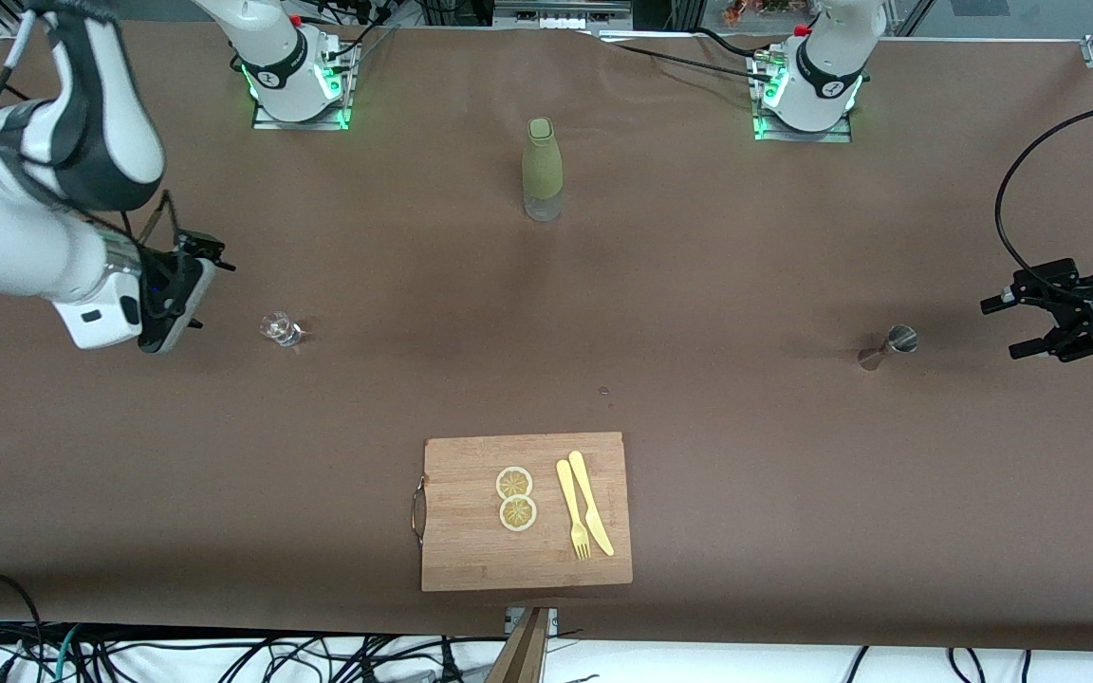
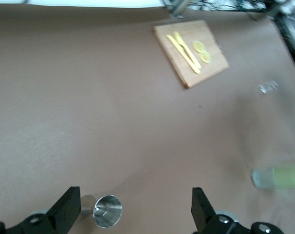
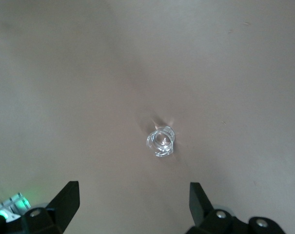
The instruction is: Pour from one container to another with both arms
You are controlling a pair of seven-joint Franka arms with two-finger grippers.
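- While neither gripper holds anything in the front view, the jigger [image 1: 889, 346] stands near the table's [image 1: 793, 531] edge at the left arm's end and the shot glass [image 1: 281, 329] near the right arm's end, well apart; this fits a pour still ahead or one finished and set down. The left gripper [image 1: 1045, 324] hangs beside the jigger, the right gripper [image 1: 188, 285] beside the glass.
- In the left wrist view, the jaws stand wide apart with the jigger [image 2: 104, 210] upright between them, its steel bowl showing no liquid.
- In the right wrist view, the jaws stand wide, the glass [image 3: 161, 140] clear, upright; any contents cannot be told.
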